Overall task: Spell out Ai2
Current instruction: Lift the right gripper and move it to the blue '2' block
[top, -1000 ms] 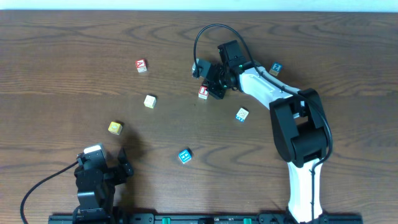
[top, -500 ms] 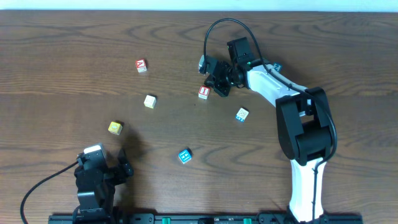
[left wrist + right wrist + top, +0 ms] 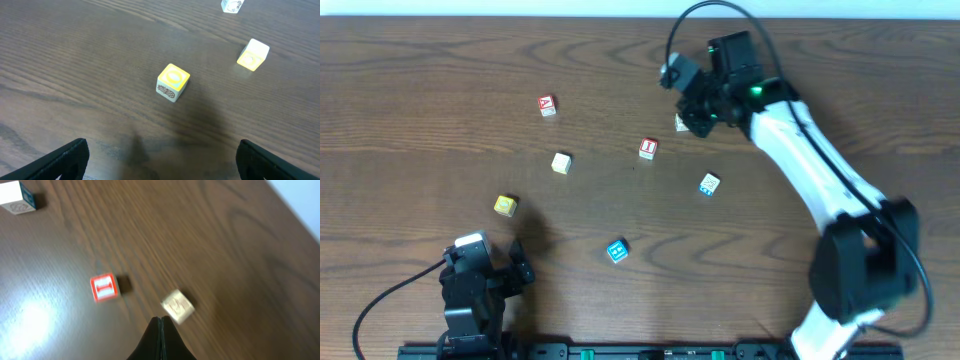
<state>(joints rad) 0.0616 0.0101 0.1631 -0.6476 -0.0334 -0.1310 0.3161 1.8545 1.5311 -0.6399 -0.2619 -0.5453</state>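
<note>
The red-and-white "A" cube (image 3: 547, 105) lies at the table's upper left. Near the middle sits the red-and-white "I" cube (image 3: 647, 148) (image 3: 105, 287), standing free. The blue "2" cube is hidden in the overhead view, where my right arm crosses its spot. My right gripper (image 3: 696, 120) (image 3: 161, 317) is shut and holds nothing. It hovers up and to the right of the "I" cube, beside a plain cream cube (image 3: 681, 122) (image 3: 177, 305). My left gripper (image 3: 505, 270) (image 3: 162, 155) rests open at the front left, with nothing between its fingers.
A cream cube (image 3: 560, 162) (image 3: 252, 54) and a yellow cube (image 3: 505, 205) (image 3: 172, 82) lie left of centre. A cyan cube (image 3: 616, 250) sits at the front centre and a white-and-blue cube (image 3: 709, 184) right of centre. A white-topped cube (image 3: 17, 197) shows far off.
My right gripper has lifted off the "I" cube and swung up and to the right, still shut. A cream cube now shows beside it. The left arm has not moved.
</note>
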